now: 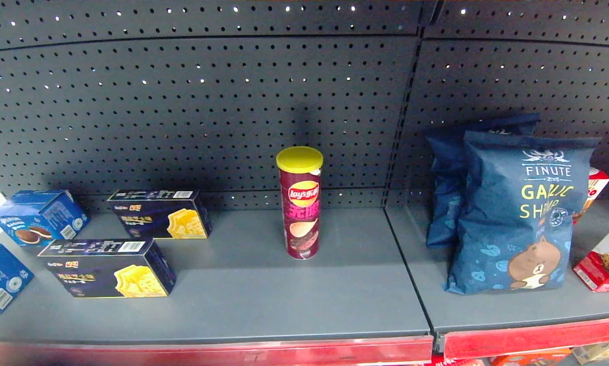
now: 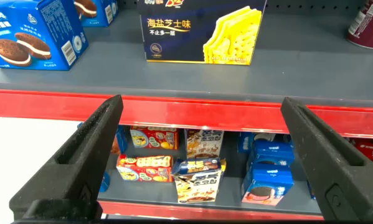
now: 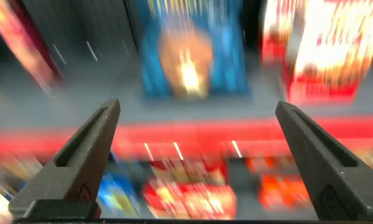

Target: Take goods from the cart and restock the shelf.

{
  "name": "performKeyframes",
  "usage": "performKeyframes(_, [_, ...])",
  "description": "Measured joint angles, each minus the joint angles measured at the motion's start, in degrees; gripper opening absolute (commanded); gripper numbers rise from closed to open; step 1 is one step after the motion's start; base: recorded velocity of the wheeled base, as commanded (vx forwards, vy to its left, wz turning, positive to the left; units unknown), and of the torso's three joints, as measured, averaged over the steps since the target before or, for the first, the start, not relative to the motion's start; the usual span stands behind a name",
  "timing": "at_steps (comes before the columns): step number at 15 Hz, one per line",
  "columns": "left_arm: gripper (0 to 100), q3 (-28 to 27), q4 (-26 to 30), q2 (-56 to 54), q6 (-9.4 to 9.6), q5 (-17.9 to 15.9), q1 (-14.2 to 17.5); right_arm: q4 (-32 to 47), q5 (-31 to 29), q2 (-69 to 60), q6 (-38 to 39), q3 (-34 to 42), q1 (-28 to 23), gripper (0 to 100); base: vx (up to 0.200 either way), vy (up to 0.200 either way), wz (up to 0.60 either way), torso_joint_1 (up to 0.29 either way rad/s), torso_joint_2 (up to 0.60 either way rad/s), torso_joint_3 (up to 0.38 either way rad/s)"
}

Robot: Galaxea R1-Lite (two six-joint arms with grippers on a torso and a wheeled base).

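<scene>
While left gripper and right gripper hung spread, empty, the maroon cylindrical chip can stood on grey metal shelf, long axis vertical, yellow lid up.

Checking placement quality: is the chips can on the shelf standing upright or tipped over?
Upright. The chips can stands on its base on the shelf, yellow lid on top.

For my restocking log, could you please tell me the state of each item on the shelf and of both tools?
Chip can: upright, yellow lid on.
Front cracker box: standing on its long narrow side, closed.
Rear cracker box: standing on its long narrow side, closed.
Front blue snack bag: standing, sealed.
Rear blue snack bag: standing.
Blue cookie box: closed.
Left tool: open, empty.
Right tool: open, empty.
</scene>
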Motion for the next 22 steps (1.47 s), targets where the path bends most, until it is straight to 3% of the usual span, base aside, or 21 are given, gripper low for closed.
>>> performKeyframes(2, [100,0.00,0.00,0.00,-0.11,0.06,0.00,-1.01,0.20,6.84,2.52,-10.73,0.76,100,0.000,0.000,0.00,0.000,0.00,0.000])
performKeyframes(5, [100,0.07,0.00,0.00,-0.13,0.11,0.00,0.18,0.33,19.49,1.43,-34.58,1.38,100,0.000,0.000,0.00,0.000,0.00,0.000])
performKeyframes(7, [100,0.10,0.00,0.00,-0.16,0.11,0.00,7.09,0.30,25.93,-0.77,-48.87,1.49,100,0.000,0.000,0.00,0.000,0.00,0.000])
performKeyframes(9, [100,0.11,0.00,0.00,-0.16,0.09,0.00,16.25,0.13,30.15,-2.16,-57.91,0.33,100,0.000,0.000,0.00,0.000,0.00,0.000])
performKeyframes(11, [100,0.11,0.00,0.00,-0.17,0.09,0.02,20.78,-0.66,32.02,-2.32,-60.56,-2.51,100,0.000,0.000,0.00,0.000,0.00,0.000])
performKeyframes(15, [100,0.10,0.00,0.00,-0.16,0.11,0.00,34.19,-13.48,34.60,-1.96,-60.75,-6.57,100,0.000,0.000,0.00,0.000,0.00,0.000])
performKeyframes(18, [100,0.07,0.00,0.00,-0.17,0.11,0.00,36.85,-15.86,34.69,-1.48,-54.38,-12.80,100,0.000,0.000,0.00,0.000,0.00,0.000])
performKeyframes(22, [100,0.07,0.00,0.00,-0.17,0.11,0.00,38.25,-18.71,29.49,-1.32,-43.24,-15.06,100,0.000,0.000,0.00,0.000,0.00,0.000])
